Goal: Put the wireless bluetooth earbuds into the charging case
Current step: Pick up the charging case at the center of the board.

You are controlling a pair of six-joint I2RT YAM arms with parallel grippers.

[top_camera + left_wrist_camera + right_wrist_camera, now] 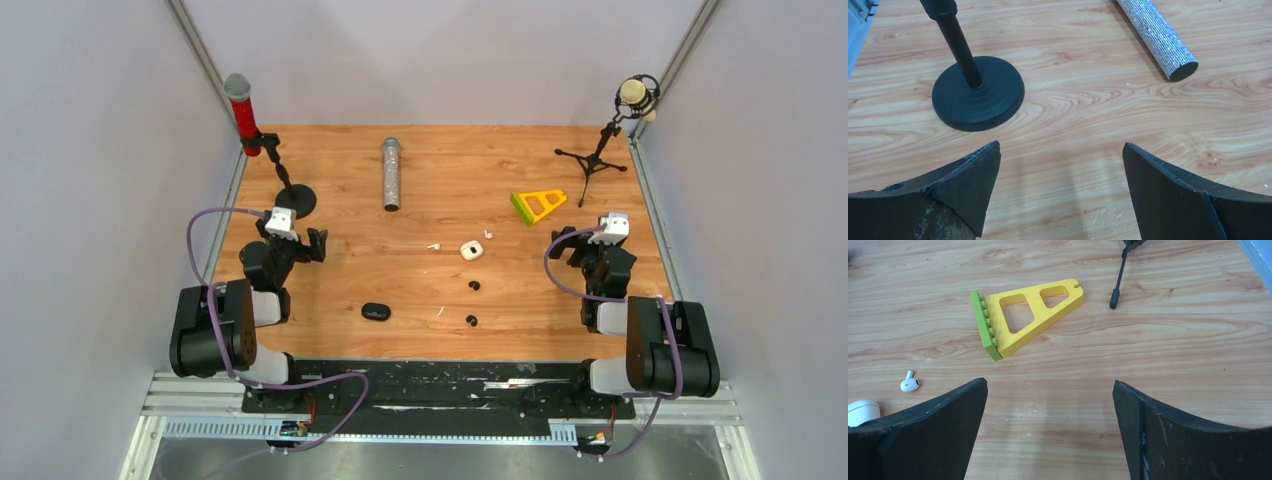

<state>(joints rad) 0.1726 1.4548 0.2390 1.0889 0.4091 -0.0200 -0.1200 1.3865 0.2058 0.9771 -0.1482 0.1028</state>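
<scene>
A white charging case [470, 250] lies open mid-table, and a black charging case [376, 311] lies nearer the front. One white earbud [434, 245] rests left of the white case and another [488, 234] just right of it. Two black earbuds [474, 286] [471, 320] lie in front of it. My left gripper [292, 238] hovers open at the left, over bare wood [1062, 150]. My right gripper [592, 248] hovers open at the right [1050, 385]; its view shows a white earbud [910, 384] and the white case's edge [863, 411] at the far left.
A red microphone on a round-based stand [295, 201] is beside the left gripper. A glittery silver microphone [391, 173] lies at the back. A yellow-green wedge [537, 204] and a tripod microphone stand [598, 155] sit at the back right. A thin white sliver [440, 311] lies near the front.
</scene>
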